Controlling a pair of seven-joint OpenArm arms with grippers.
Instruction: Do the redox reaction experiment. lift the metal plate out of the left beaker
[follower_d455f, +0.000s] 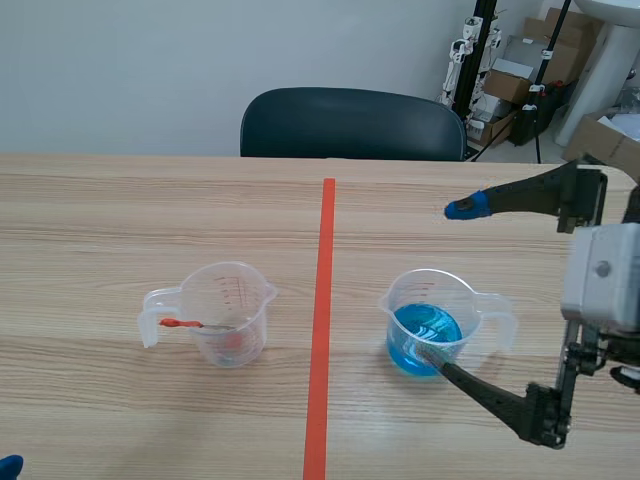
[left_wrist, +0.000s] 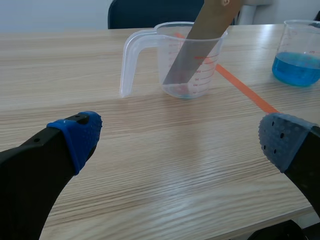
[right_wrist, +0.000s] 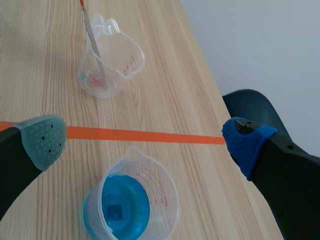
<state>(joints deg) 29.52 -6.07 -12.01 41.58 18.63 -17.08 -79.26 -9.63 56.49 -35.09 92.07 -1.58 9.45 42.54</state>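
**Jaws spread wide, plate in beaker**

My left jaws and right jaws both gape, grasping nothing. The metal plate (follower_d455f: 203, 325) leans in the left beaker (follower_d455f: 235, 300), left of centre on the desk (follower_d455f: 100, 220). An off-line pinch could tip that light beaker.
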